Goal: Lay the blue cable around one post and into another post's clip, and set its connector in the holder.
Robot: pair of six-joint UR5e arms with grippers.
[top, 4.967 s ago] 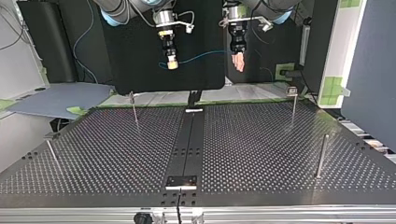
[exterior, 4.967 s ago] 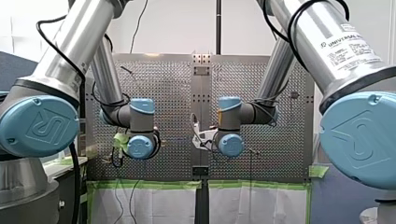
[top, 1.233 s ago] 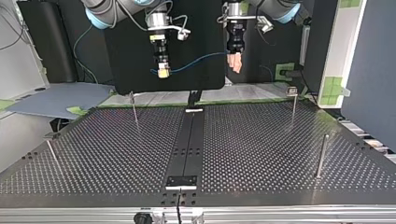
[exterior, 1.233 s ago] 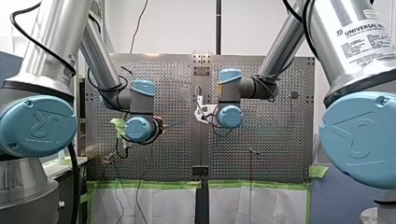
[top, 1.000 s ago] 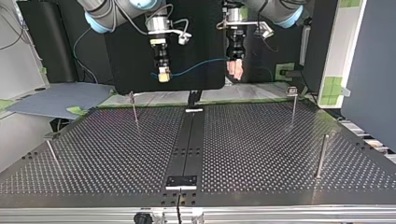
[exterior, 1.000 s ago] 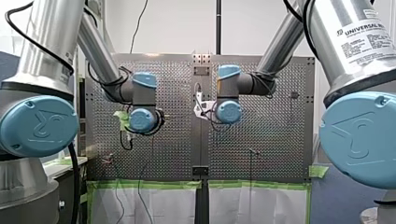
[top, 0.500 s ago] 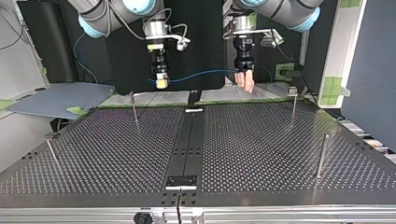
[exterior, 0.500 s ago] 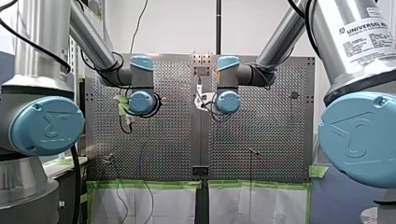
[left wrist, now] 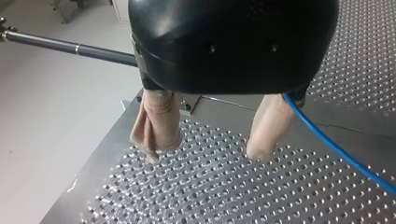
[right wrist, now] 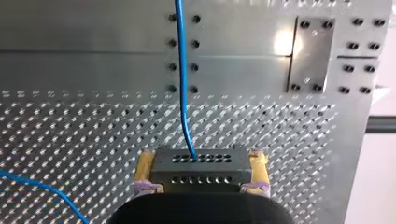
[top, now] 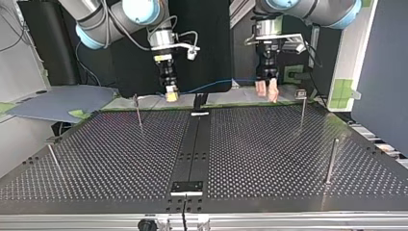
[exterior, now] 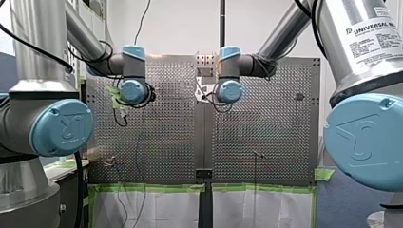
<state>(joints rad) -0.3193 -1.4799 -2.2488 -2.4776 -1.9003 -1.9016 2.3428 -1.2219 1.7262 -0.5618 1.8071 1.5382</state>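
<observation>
In the top view my right gripper (top: 170,94) hangs at the left above the table's far edge, its yellow pads shut on the cable's connector. The right wrist view shows that grey connector block (right wrist: 200,169) pinched between the pads, with the blue cable (right wrist: 181,70) running straight ahead from it. The cable (top: 211,85) then stretches across to my left gripper (top: 266,90) at the right. In the left wrist view my left gripper (left wrist: 205,151) is open, its beige fingers (left wrist: 156,126) spread above the perforated plate. The cable (left wrist: 336,147) passes beside one finger, not between them.
Thin metal posts stand on the table: one (top: 138,110) near my right gripper, one (top: 302,107) beside my left gripper, and two nearer the camera (top: 331,161) (top: 53,156). A small black block (top: 187,186) sits on the centre strip at the near edge.
Both grippers have moved toward the table's far edge. My left gripper has also shifted right. The connector stays in my right gripper.
</observation>
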